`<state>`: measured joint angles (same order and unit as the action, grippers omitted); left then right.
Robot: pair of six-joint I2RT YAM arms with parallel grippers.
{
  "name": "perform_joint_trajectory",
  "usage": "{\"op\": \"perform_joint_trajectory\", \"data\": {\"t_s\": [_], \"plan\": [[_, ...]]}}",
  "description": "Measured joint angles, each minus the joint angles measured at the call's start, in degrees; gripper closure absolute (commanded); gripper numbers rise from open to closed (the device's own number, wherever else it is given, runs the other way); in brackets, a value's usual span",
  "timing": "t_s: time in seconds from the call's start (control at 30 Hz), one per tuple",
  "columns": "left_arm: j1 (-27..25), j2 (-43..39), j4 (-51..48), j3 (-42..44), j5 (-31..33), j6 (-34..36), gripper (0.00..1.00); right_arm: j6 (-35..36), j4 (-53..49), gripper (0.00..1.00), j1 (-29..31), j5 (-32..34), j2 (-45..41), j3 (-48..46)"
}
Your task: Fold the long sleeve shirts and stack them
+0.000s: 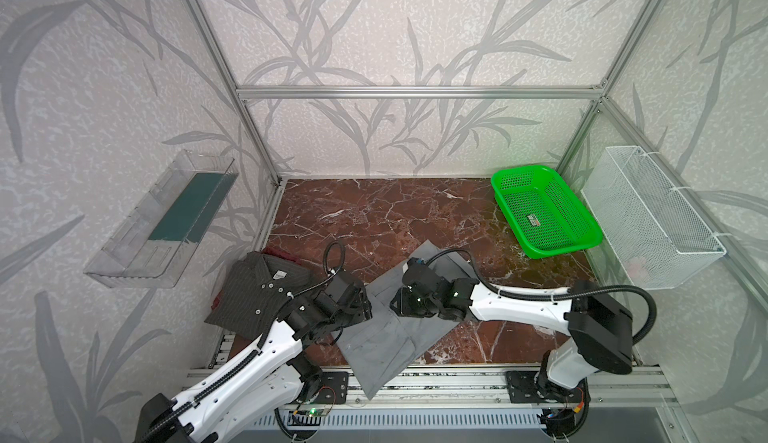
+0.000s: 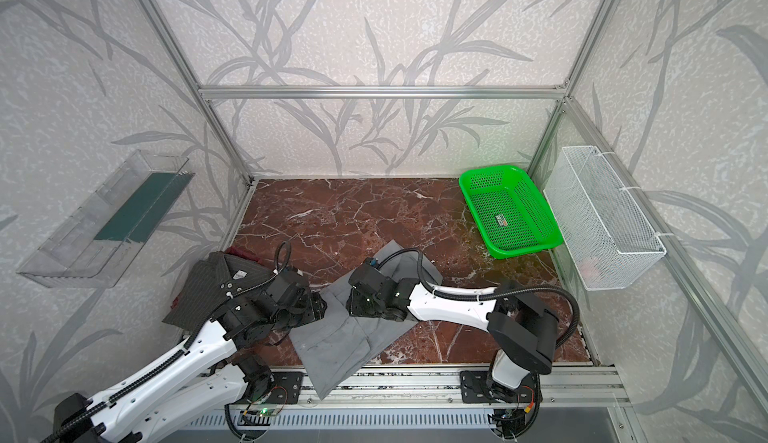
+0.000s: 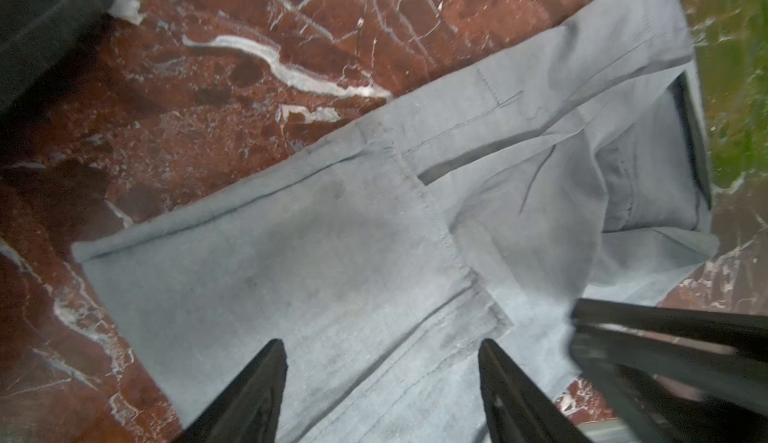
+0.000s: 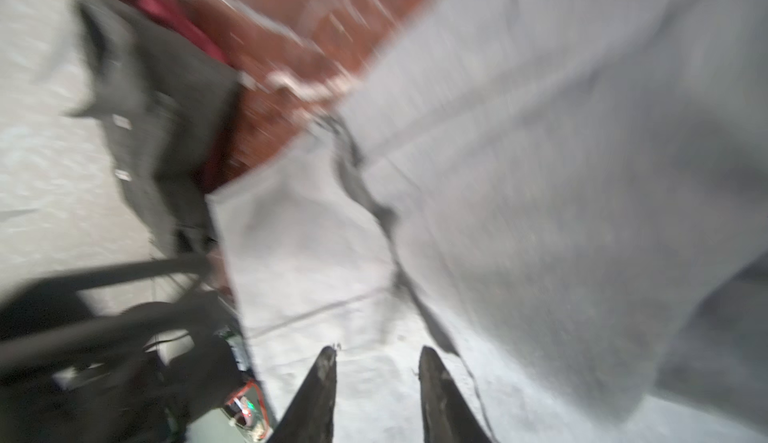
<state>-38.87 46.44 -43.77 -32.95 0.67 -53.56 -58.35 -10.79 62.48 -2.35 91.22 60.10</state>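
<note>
Two spread, empty pincers, left pincer (image 3: pixel 381 343) and right pincer (image 4: pixel 378 350), are held above the diagonally laid grey shirt (image 1: pixel 386 339).

Soft, even light in both top views; right wrist view motion-blurred.

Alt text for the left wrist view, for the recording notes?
A partly folded grey shirt lies on the red-brown marble table, with the left gripper above it, jaws apart and holding nothing. A corner of the dark pinstriped shirt shows at the frame's edge.
</note>
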Motion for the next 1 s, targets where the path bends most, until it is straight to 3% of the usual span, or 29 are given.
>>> {"op": "perform_joint_trajectory", "data": {"t_s": [0.17, 0.3, 0.5, 0.67, 1.0], "plan": [[0.0, -0.2, -0.2, 0.55, -0.52, 0.0, 0.26, 8.98, -4.39, 0.64, -6.32, -0.09, -2.89, 3.28], [0.0, 0.52, -0.63, -0.15, -0.24, 0.2, 0.26, 15.89, -10.64, 0.66, -13.0, -0.44, 3.69, 5.99], [0.0, 2.97, -0.61, -1.73, 0.17, 0.66, 0.26, 23.37, -17.53, 0.67, -13.7, 0.31, 14.71, 12.41], [0.0, 3.82, -0.72, -2.34, 0.83, 0.68, 0.26, 23.96, -17.51, 0.67, -15.87, -0.72, 17.09, 11.26], [0.0, 7.23, -0.17, -3.76, 0.94, 1.62, 0.24, 17.38, -5.4, 0.71, -31.04, -6.47, 11.61, -2.19]]}}
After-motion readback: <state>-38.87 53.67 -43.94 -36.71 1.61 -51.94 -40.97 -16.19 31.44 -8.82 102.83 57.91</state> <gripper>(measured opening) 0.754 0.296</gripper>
